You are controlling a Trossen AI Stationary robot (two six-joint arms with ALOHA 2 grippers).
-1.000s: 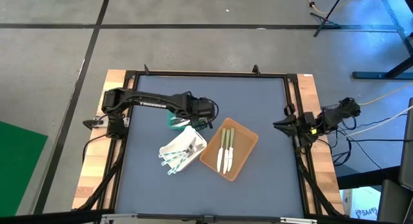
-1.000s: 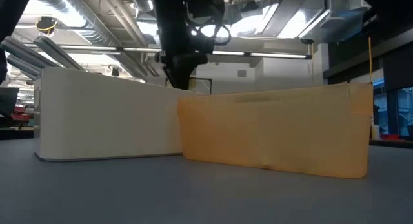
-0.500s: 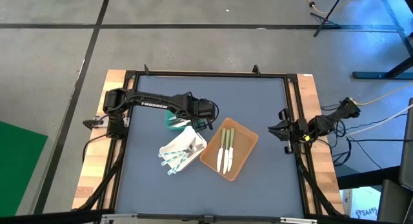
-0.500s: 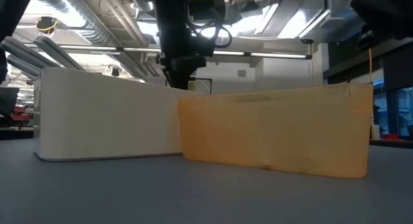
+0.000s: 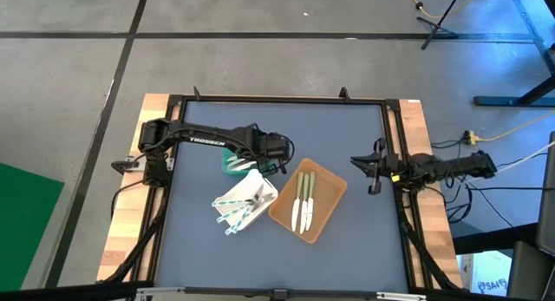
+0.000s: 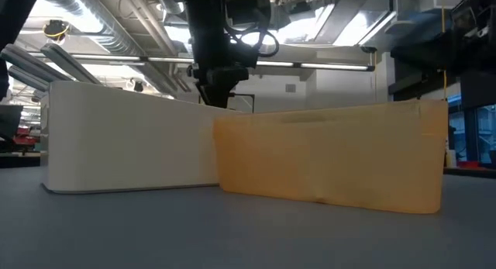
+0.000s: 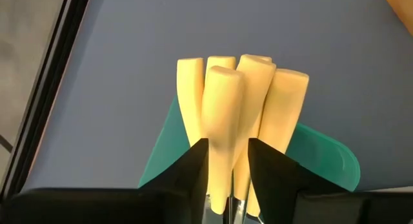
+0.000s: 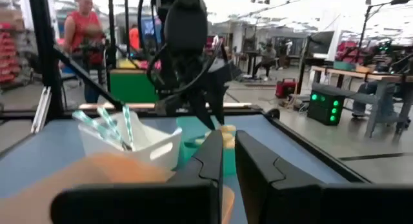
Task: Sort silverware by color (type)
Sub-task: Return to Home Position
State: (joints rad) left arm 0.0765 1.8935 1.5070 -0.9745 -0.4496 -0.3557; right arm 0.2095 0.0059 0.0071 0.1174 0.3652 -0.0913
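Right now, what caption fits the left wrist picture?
Left gripper at cream-yellow utensil handles bunched in the green tray.

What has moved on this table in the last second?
The right end effector slid inward from the right edge of the grey-blue table towards the shallow brown tray, its arm stretching out. The left end effector stayed over the green tray of cream-yellow plastic utensils; nothing else shifted.

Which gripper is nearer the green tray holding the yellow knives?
Left. The left gripper hangs directly over the green tray; the right gripper sits far off, past the brown tray.
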